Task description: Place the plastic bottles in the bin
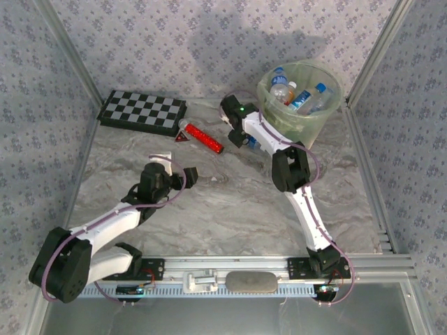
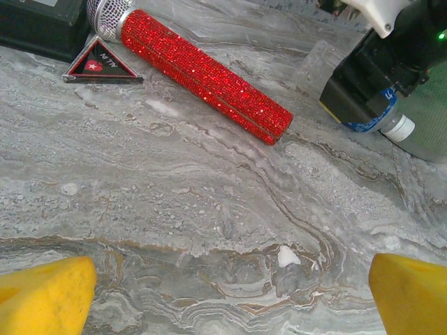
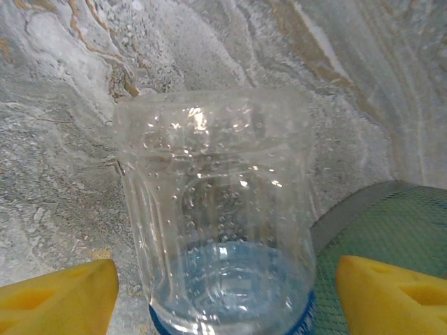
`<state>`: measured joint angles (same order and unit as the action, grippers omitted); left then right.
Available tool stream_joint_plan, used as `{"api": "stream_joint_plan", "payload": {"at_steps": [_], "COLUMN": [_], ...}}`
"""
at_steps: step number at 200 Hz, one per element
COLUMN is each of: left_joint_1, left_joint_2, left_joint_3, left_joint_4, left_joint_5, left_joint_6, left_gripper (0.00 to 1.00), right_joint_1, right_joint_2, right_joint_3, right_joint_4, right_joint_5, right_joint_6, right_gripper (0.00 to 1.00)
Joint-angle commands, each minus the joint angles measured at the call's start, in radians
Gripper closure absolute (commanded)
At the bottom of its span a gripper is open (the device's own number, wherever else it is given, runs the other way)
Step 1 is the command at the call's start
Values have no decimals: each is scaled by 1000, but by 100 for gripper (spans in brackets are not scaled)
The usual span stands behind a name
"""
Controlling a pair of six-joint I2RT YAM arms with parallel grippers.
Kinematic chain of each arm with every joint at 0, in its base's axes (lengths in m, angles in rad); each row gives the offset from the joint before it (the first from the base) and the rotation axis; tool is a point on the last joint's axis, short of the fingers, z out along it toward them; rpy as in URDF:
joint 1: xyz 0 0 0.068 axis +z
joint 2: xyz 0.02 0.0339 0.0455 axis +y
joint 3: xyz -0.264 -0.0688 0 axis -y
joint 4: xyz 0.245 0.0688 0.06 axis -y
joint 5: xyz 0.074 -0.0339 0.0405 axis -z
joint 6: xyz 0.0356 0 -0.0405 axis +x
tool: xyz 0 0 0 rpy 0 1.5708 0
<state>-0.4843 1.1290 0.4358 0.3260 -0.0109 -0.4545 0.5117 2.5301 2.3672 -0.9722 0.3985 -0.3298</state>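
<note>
Marble table (image 1: 209, 209): four bottles (image 1: 302, 98) in bin (image 1: 328, 115); right fingers (image 3: 63, 296) parted astride fifth bottle (image 3: 216, 209); left fingers (image 2: 42, 296) wide, empty.

1 bottle (image 3: 216, 209) runs off the picture's bottom edge between the fingers (image 3: 59, 296) of the right tool (image 3: 225, 296); contact cannot be told. From above, the right arm (image 1: 269, 136) hides most of it. The silver head of the red stick (image 2: 202, 73) is cropped.

The left arm (image 1: 105, 227) lies low, its fingers (image 2: 42, 296) spread wide. The right arm (image 1: 307, 202) reaches far forward, fingers (image 3: 56, 293) parted.
</note>
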Motion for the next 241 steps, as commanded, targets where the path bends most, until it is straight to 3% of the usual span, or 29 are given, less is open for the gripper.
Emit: {"api": "stream_joint_plan", "payload": {"at_steps": [1,55,85,115,134,241], "left_joint_1": [6,6,6,6,6,1], "left_joint_2": [0,-2,1,-6,-12,-36], "left_joint_3": [43,44,51,49,49,65], "left_joint_4": [22,20,13,9,5,14], "left_joint_5": [20,20,20,20,19,14], "left_joint_6": [-5,-10,-10,-12,-12,-32], "left_gripper": [0,0,0,0,0,0], "right_joint_1": [-3,-28,-30,-30,-30,-25], "right_joint_2": [16,8,9,-7,-39,-487], "right_joint_3": [-8,-30,-40,-42,-61,-312], "right_joint_4": [-17,-39,-33,-33,-14,205], "right_joint_5": [-49,-226,-240,-256,-296,-652], "right_joint_6": [29,96,104,109,114,164], "right_gripper": [18,28,33,46,49,52]}}
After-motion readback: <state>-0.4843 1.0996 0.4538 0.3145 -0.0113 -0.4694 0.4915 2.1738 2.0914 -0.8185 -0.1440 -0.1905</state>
